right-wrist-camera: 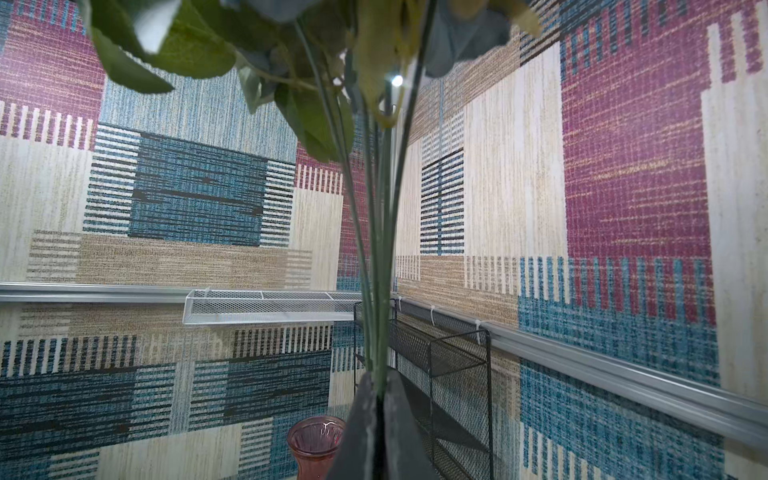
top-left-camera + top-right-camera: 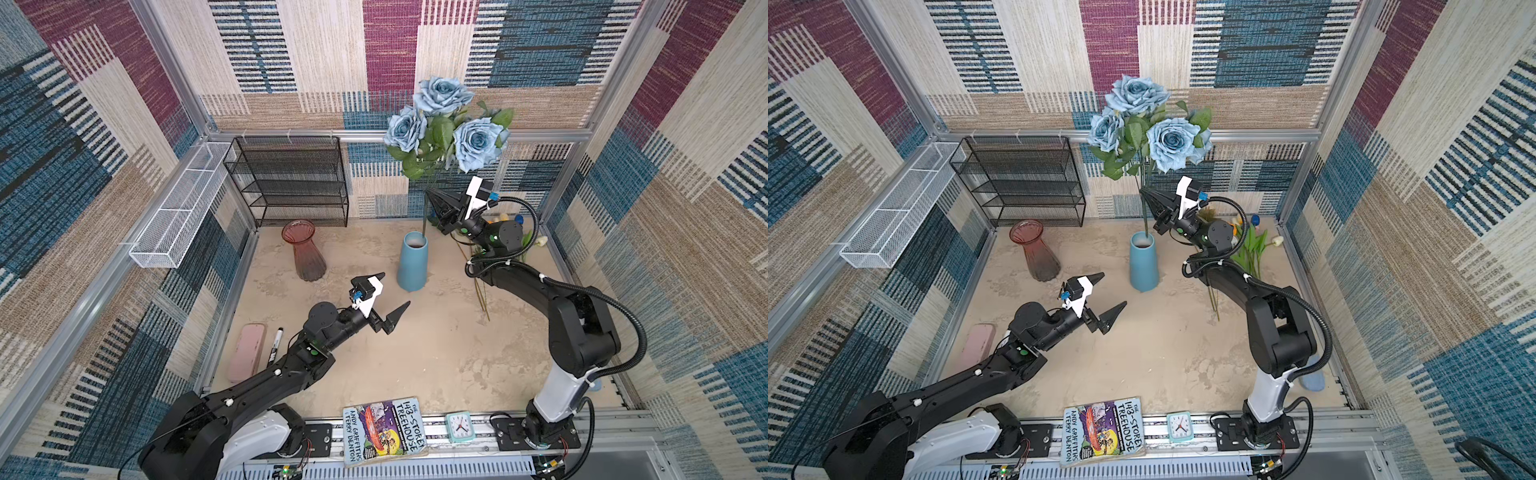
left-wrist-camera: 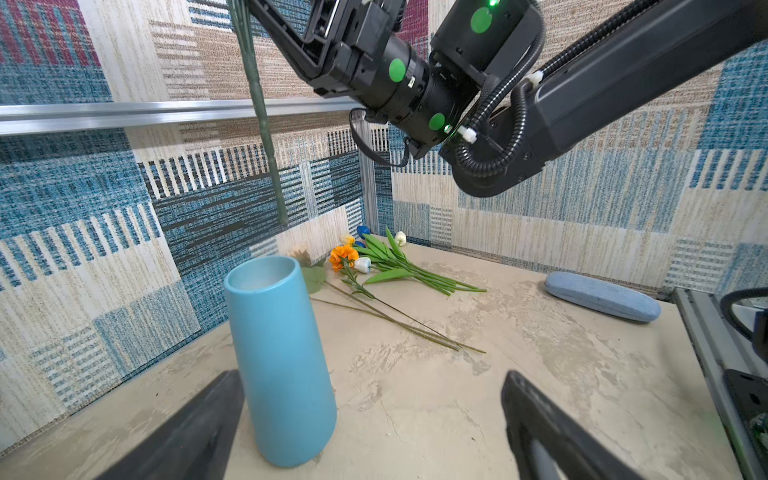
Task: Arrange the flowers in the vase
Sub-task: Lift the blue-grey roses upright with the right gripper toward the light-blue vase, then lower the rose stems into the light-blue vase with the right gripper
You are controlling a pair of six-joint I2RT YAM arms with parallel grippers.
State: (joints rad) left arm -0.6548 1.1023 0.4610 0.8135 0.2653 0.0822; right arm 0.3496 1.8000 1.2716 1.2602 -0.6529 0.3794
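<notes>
**Rose bunch held above the blue vase**

In both top views the work surface is a mottled beige table (image 2: pixel 436 353), boxed in by walls of woven patchwork in blue, cream, tan and plum with aluminium rails. A black mesh shelf (image 2: pixel 291 183) stands against the back wall, a white mesh basket (image 2: pixel 183 208) hangs on the side wall, and a pink glass vase (image 2: pixel 302 253) stands in front of the shelf. A book (image 2: pixel 384 430) and a small clock (image 2: pixel 459 426) lie at the near edge.

The dusty-blue rose bunch (image 2: pixel 446 124), three open blooms over green leaves, stands upright and high above the blue vase (image 2: pixel 412 262). The right gripper (image 2: pixel 428 193) pinches its long stem. The left gripper (image 2: pixel 395 289) hovers near the vase, its fingers spread wide and holding nothing.

The left wrist view shows what the top views blur. The stem's lower end hangs above the vase's rim, apart from it. Beyond the vase, an orange marigold (image 3: pixel 343 255) and the tulips (image 3: pixel 399 266) lie flat on the table, with a blue case (image 3: pixel 602 295) well apart from them.

The right wrist view shows the two fingers pressed together on the thin green stems, with the leaves close overhead.
</notes>
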